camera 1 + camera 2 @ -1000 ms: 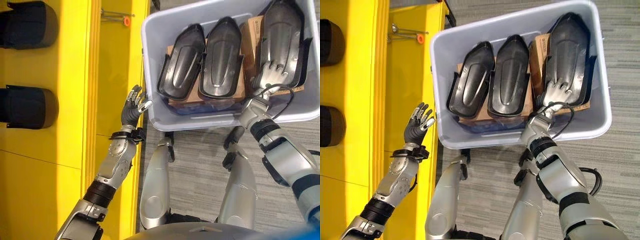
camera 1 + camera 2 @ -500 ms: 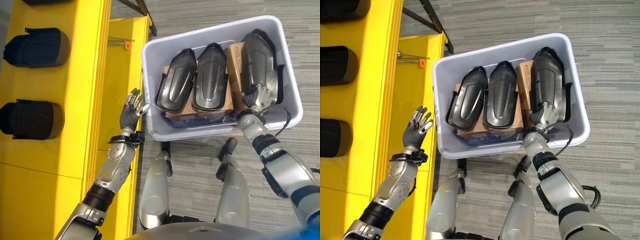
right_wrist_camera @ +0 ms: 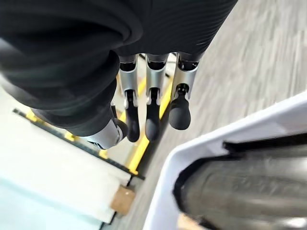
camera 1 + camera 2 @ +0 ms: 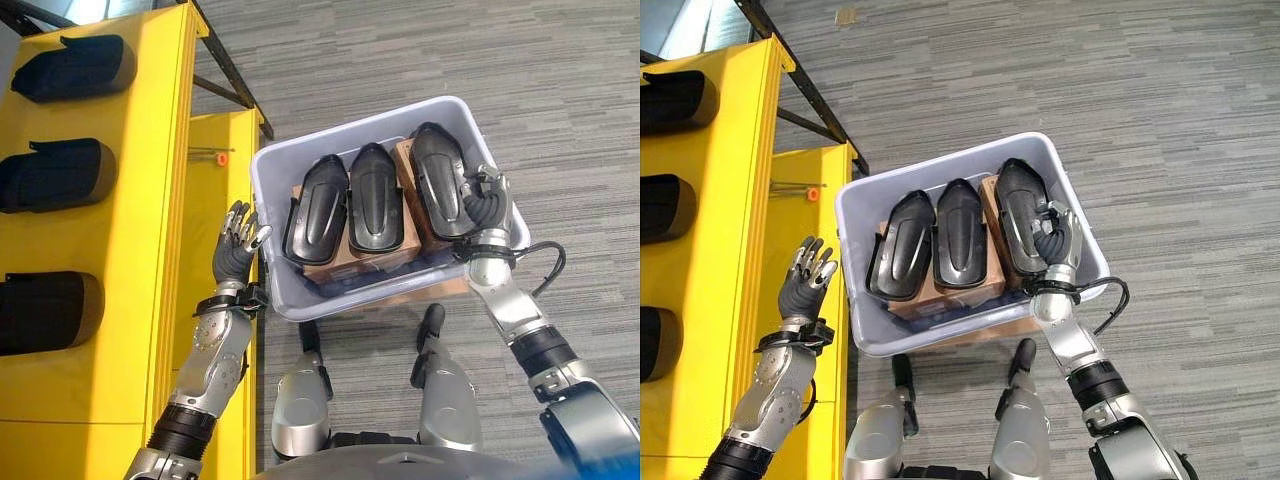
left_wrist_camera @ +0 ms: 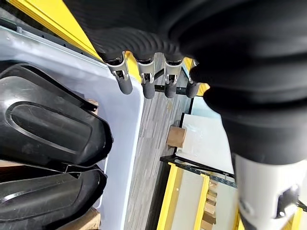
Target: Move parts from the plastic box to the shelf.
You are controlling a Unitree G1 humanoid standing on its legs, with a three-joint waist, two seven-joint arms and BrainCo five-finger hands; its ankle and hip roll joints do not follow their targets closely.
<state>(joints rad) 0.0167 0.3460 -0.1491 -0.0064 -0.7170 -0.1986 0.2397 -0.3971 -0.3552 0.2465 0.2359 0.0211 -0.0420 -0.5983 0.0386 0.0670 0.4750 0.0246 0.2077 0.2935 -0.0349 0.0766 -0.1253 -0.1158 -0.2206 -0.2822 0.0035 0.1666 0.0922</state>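
Nearest, at the lower left of the frame, the left hand (image 4: 236, 252) was raised just outside the plastic box's left wall, fingers (image 5: 123, 82) straight and relaxed, holding nothing, with the yellow shelf (image 4: 140, 230) close behind it. Toward the right, the right hand (image 4: 484, 205) was raised above the right side of the plastic box (image 4: 268, 168), clear of the rightmost part (image 4: 437, 190); its fingers (image 3: 152, 112) looked loosely extended in the wrist view, and they held nothing. Further in, the middle part (image 4: 374, 205) and the left part (image 4: 316, 212) lay side by side on brown cardboard (image 4: 352, 266) in the box, all three dark moulded shells still in the bin. Beyond, at the upper left, the shelf already carried three dark parts (image 4: 60, 172) in a column. The step in hand seemed to be drawing the right hand up away from the rightmost shell. The next move likely called for keeping the empty right hand raised and turning left to the shelf.
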